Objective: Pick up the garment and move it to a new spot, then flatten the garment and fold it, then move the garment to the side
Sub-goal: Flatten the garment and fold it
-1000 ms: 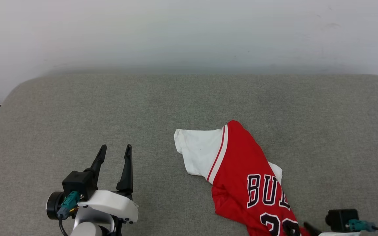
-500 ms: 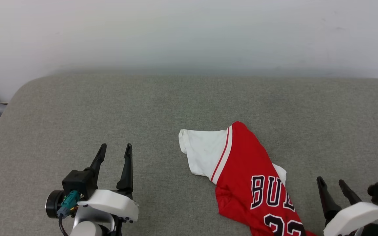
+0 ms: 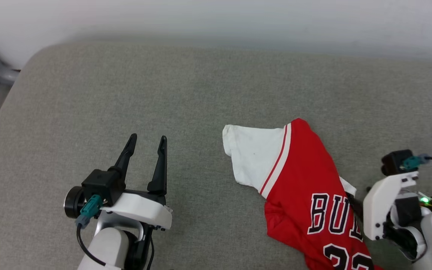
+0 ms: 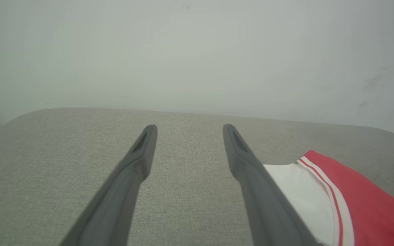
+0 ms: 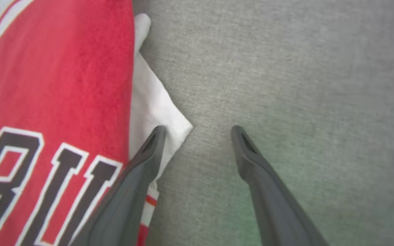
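The red Bulls jersey (image 3: 306,176) lies crumpled on the grey padded surface (image 3: 201,93) between my two sets of jaws, close in on the right jaws and well apart from the left jaws. Its black, white-edged lettering faces up. One white sleeve (image 3: 253,157) with red-and-white stripe trim stretches flat toward my left jaws without reaching them.

My right jaws are spread wide and empty, pointing down at the jersey's edge. One finger (image 5: 142,171) sits over a white corner of cloth (image 5: 159,116) poking out from under the red body; the other is over bare grey fabric just beside it. Whether the first finger touches the cloth I cannot tell.

My left jaws are spread too, holding nothing, fingers (image 4: 128,177) well up over bare padding, with the sleeve just off to their right. Ahead of them the padding ends at a pale wall (image 4: 197,51).
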Available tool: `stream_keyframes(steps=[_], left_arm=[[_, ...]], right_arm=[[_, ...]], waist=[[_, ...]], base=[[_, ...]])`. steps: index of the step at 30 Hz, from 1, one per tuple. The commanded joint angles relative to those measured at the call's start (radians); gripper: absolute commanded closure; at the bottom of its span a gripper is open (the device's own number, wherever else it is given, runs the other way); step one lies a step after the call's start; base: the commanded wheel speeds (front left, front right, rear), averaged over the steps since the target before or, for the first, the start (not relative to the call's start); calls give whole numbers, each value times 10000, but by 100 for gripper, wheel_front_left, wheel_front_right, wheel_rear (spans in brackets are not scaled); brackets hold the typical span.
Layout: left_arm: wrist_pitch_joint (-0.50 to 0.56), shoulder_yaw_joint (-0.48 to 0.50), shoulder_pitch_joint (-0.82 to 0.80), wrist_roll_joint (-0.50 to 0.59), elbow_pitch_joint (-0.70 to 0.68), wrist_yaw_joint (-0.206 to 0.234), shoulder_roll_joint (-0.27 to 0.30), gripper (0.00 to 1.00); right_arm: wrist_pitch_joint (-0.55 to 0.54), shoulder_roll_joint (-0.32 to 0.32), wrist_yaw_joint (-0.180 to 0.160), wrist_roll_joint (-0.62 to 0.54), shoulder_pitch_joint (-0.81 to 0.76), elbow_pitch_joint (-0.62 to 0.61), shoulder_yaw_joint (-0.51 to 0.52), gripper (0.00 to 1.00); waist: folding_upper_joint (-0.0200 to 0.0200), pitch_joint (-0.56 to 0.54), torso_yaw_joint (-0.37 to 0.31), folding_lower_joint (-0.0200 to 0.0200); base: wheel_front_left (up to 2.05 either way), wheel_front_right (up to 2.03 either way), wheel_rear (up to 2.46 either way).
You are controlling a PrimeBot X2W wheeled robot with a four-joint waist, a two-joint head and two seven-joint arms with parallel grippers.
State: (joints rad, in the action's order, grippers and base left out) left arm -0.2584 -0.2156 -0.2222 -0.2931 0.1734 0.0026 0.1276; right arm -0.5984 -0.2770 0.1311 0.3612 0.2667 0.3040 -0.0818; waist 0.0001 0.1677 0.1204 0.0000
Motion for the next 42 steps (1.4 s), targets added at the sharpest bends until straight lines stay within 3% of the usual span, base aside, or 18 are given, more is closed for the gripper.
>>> stream_keyframes(steps=[1,8,9,10,11,17,24,31,36,37,38,39,40,42], left_arm=[[-37,7,-141,62,29,-31,-17,0],[-81,74,-348,76,216,-125,-152,0],[-84,102,-366,90,212,-144,-167,0],[-86,120,-372,102,205,-158,-188,0],[-87,145,-352,105,201,-165,-205,0],[-89,346,-159,201,228,-177,-248,0],[-79,559,31,272,158,-116,-257,0],[-70,634,262,334,158,-109,-241,0],[-70,679,326,321,237,-59,-166,0],[-70,690,334,311,252,-48,-151,0],[-70,698,345,297,267,-49,-130,0],[-67,706,354,284,283,-37,-112,0],[-54,716,368,274,302,-18,-87,0],[-41,720,408,244,335,-20,-58,0]], right_arm=[[-129,-89,-7,128,237,113,-271,0],[-1844,-417,12,967,394,1357,-2101,0],[-2081,-407,12,1179,358,1519,-2174,33],[-2213,-414,12,1299,381,1603,-2236,92],[-2233,-425,12,1353,445,1601,-2259,100],[-609,-678,-13,1054,1377,786,-1643,100],[1131,-347,-10,160,1329,-8,519,100],[1364,674,-8,-662,-267,-551,3658,100],[1349,1609,-7,-1008,-1532,-289,4767,100],[1405,1751,-7,-966,-1681,-138,4799,96],[1494,1866,-7,-978,-1830,-1,4763,82],[1608,1961,-7,-971,-1888,91,4771,50],[1832,2050,-7,-933,-1913,122,4708,0],[2476,2133,-7,-865,-1854,7,4622,0]], waist=[[-1,280,196,0],[-1,586,318,0],[-1,602,318,0],[-1,605,315,0],[-1,586,302,0],[-1,354,108,0],[-1,0,-300,0],[-1,-222,-557,0],[-1,-243,-688,0],[-1,-238,-712,0],[-1,-242,-734,0],[-1,-244,-751,0],[-1,-250,-774,0],[-1,-292,-812,0]], base=[[0,0,0],[0,0,0],[0,0,0],[0,0,0],[0,0,0],[0,0,0],[0,0,0],[0,0,0],[0,0,0],[0,0,0],[0,0,0],[0,0,0],[0,0,0],[0,0,0]])
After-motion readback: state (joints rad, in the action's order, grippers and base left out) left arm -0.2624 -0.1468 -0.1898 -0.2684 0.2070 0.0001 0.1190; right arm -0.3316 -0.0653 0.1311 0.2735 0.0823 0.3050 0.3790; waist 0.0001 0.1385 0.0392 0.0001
